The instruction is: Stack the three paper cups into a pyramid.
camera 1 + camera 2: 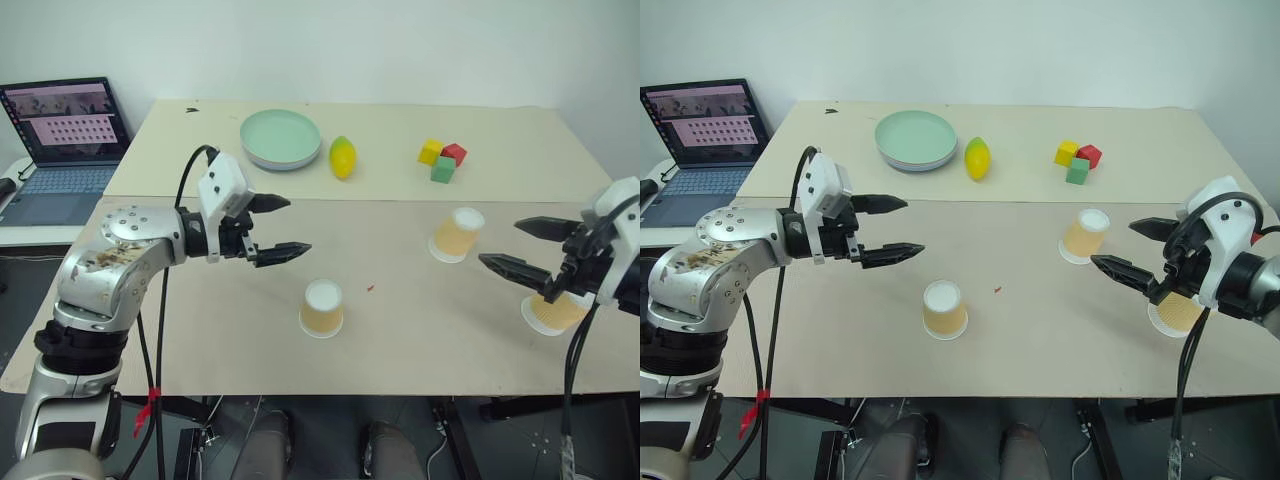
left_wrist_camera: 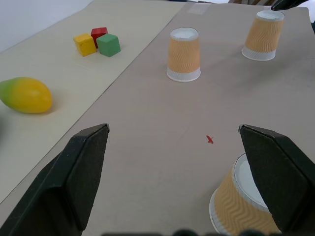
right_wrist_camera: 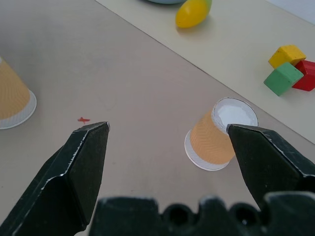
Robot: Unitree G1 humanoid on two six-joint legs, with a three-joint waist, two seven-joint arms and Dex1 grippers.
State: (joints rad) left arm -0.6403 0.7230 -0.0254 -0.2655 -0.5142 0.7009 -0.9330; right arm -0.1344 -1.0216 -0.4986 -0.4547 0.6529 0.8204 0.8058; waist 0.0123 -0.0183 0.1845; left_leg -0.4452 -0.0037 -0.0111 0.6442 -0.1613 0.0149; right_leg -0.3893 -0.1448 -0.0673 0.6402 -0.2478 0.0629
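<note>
Bright, even indoor light, no glare.
Soft, faint shadows beside the cups [image 1: 321,308] on the table [image 1: 400,330]; wrist views show fingers [image 2: 74,182] slightly soft.

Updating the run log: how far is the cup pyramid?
Done: nothing stacked. The three cups stand apart, upside down, on the table: near cup, middle cup, right cup. In hand: nothing; left claw and right claw hover open. Left: pair two cups as a base, then set the third on top.
</note>
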